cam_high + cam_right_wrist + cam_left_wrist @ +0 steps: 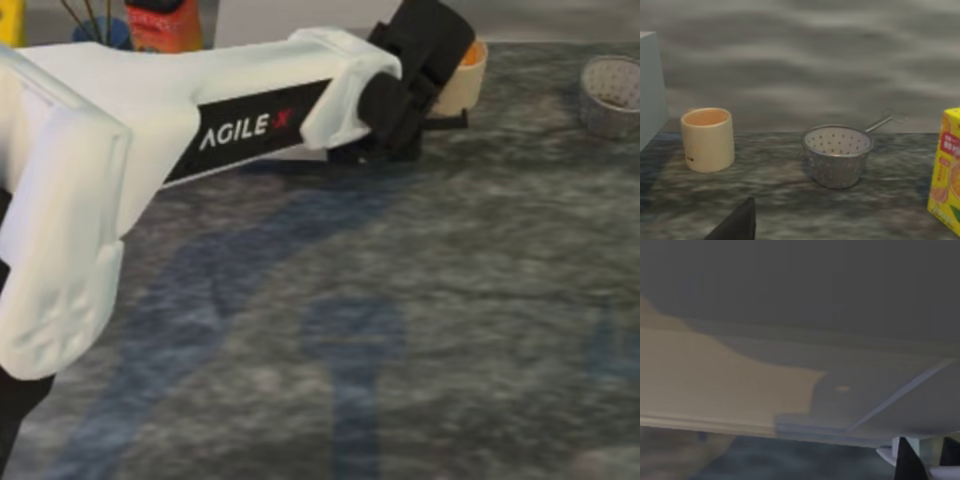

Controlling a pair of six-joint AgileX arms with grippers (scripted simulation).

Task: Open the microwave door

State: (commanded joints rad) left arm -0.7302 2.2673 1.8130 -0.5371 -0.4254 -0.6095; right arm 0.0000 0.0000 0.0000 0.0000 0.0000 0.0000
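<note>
**A:** Where's the microwave?

**B:** The microwave is at the far edge of the tabletop, mostly hidden under my left arm in the top view. In the left wrist view its grey face fills nearly everything, w/ a beige patch beside it.

**A:** And the microwave door?

**B:** I can't pick it out for sure. There's a grey panel w/ a thin pale line across it, v. close to the cam. Can't tell if it's shut or ajar.

**A:** Left jaws?

**B:** Right up against the microwave front, touching or nearly. Only the dark tips show at the frame edge. Spread or pressed together, can't tell.

**A:** Right jaws?

**B:** Parked, well away from the microwave. Only one dark tip shows, so can't tell their state either.

**A:** What else is around?

**B:** A cream cup sits just beside the microwave. A metal strainer is farther from the microwave than the cup, and a yellow carton is farther still. An orange box is on the microwave's other side.
</note>
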